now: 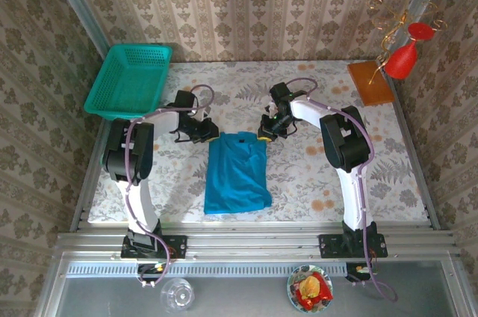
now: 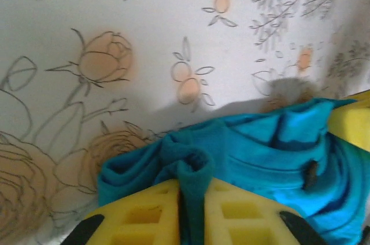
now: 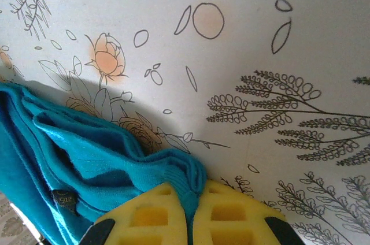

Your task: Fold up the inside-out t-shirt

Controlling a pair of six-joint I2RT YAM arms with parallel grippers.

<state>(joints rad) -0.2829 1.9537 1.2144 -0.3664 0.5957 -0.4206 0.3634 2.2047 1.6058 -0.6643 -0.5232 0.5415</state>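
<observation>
Yellow foam of my left end effector (image 2: 191,199) straddles a rolled edge of the t-shirt (image 1: 237,173). My right end effector (image 3: 189,201) is clamped on a ribbed fold of it. The soft teal cloth lies as a rough rectangle in the middle of the desk (image 1: 321,175), on a smooth floral cover. Damask wallpaper (image 1: 246,3) surrounds the desk. A rigid mesh basket (image 1: 128,81) sits at the far left.

t-shirt (image 1: 237,173) on table (image 1: 321,175) centre | left claw (image 1: 208,136) at its far-left corner | right claw (image 1: 266,134) far-right corner | basket (image 1: 128,81) far left
</observation>
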